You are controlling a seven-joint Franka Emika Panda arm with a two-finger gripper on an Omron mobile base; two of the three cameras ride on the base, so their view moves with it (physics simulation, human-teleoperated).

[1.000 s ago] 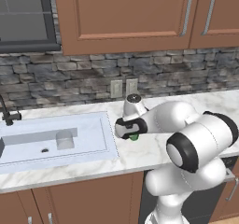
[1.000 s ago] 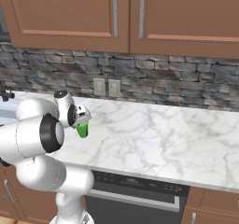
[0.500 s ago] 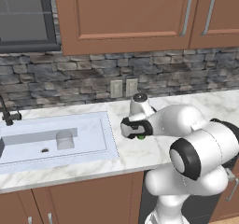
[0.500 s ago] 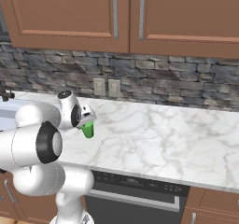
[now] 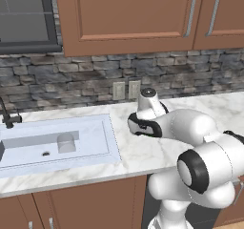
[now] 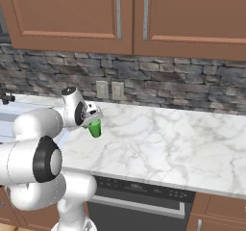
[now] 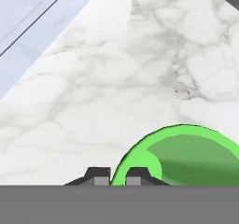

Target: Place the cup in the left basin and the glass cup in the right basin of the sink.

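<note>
The sink (image 5: 112, 142) is set into the marble counter (image 6: 163, 143). Its visible right basin (image 5: 28, 147) holds one glass cup (image 5: 66, 142), standing near the drain. One green cup (image 6: 95, 128) hangs above the counter just right of the sink, its rim pinched between the closed gripper (image 7: 114, 176) fingers.

Brown wooden wall cabinets (image 5: 128, 15) with slim metal handles hang above a grey stone backsplash (image 6: 182, 83) that carries two pale wall outlets (image 5: 127, 89). A white marble counter (image 6: 178, 143) runs below it over brown base cabinets (image 5: 76, 206) and a dark oven front (image 6: 139, 198). A dark-framed window (image 5: 24, 18) sits at the left.
</note>
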